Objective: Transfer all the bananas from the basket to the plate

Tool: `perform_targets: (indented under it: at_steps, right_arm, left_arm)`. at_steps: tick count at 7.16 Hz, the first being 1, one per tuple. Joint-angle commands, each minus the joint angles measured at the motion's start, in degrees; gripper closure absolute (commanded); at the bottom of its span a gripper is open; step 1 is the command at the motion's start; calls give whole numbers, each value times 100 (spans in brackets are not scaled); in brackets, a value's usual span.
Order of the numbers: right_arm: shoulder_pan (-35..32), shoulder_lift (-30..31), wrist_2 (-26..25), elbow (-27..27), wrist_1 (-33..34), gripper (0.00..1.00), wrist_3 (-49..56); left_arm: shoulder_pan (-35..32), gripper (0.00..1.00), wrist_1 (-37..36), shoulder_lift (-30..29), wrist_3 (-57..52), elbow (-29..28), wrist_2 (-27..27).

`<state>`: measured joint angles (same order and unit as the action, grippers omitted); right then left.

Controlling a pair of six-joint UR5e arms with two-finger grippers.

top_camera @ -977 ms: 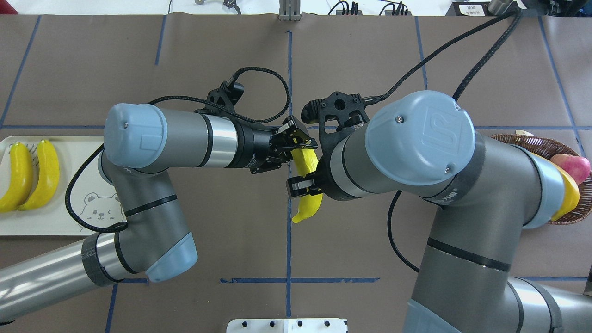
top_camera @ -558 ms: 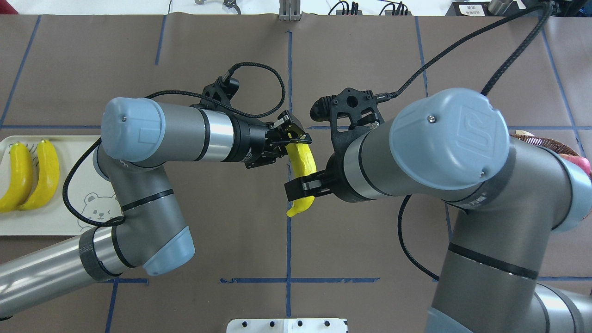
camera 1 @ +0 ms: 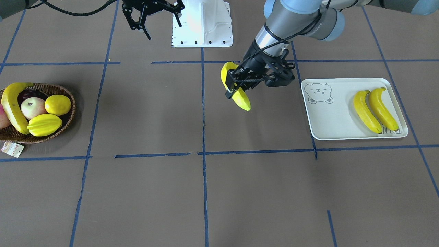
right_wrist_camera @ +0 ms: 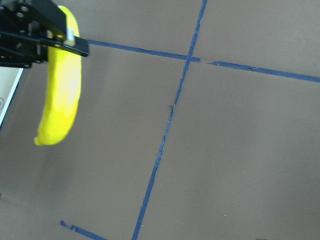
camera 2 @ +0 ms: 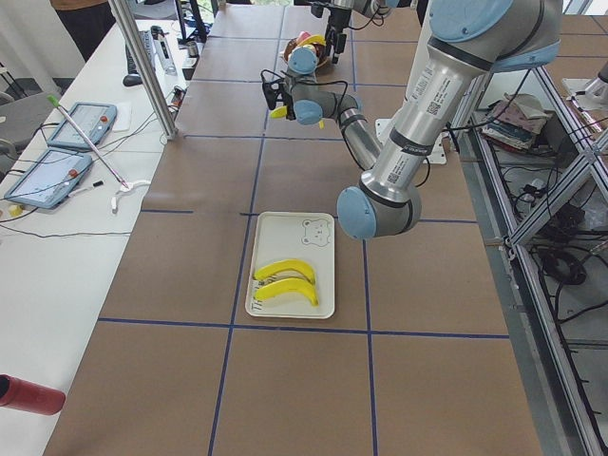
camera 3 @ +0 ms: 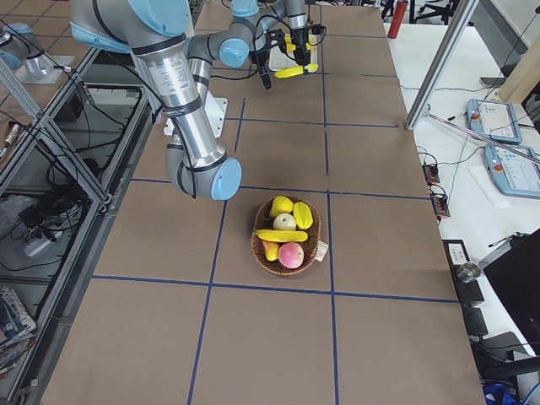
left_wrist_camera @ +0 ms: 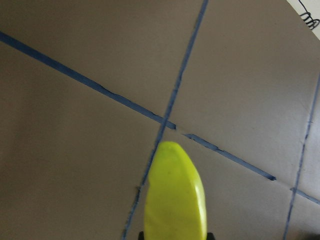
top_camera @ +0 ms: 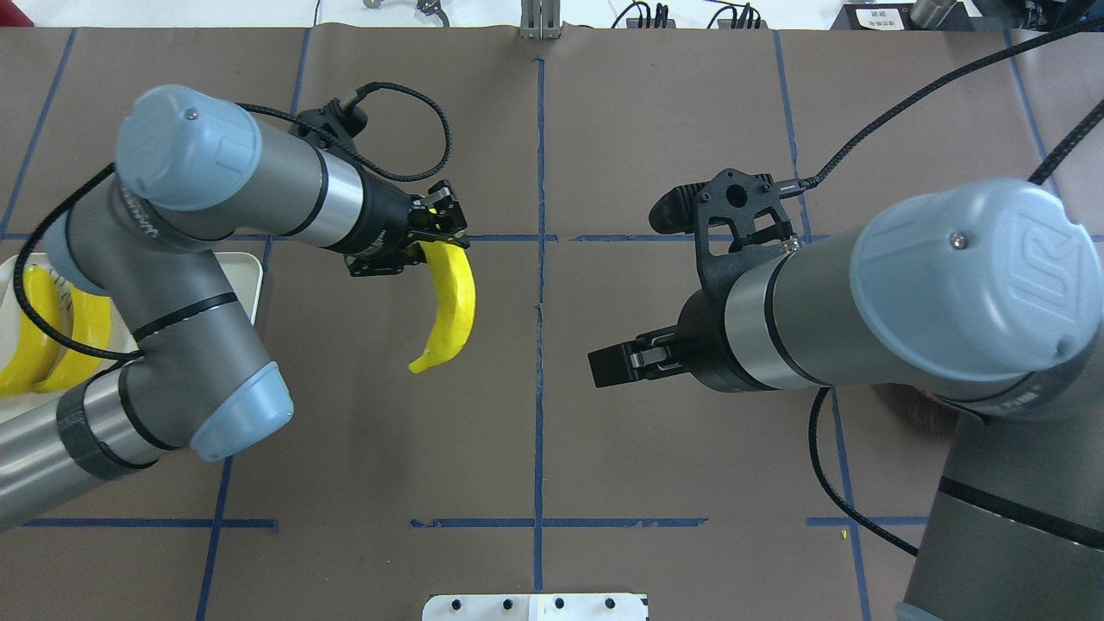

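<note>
While left claw (top_camera: 438,241) grips banana (top_camera: 454,310) around its middle, long axis nearer level than upright; right claw (top_camera: 605,368) spread, empty.

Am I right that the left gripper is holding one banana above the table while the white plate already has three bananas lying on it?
Not quite. The plate has two bananas lying on it, not three; the exterior front-facing view shows them side by side. The rest stands: the left gripper is holding one banana above the table.
</note>
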<state>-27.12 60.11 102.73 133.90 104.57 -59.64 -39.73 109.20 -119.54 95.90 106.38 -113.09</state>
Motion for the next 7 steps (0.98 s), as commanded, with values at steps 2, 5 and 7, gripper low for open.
perform_targets:
  at_steps: [2, 5, 7]
  right_arm:
    - [-12, 422, -16, 189, 20, 0, -108]
    - [-56, 502, -42, 163, 11, 0, -109]
    - [-65, 493, -51, 145, 11, 0, -109]
  left_arm:
    - [-289, 100, -1577, 938, -1685, 586, 33]
    - [-1017, 100, -1525, 1730, -3136, 166, -11]
    - [-1064, 100, -1525, 1750, -3131, -388, -11]
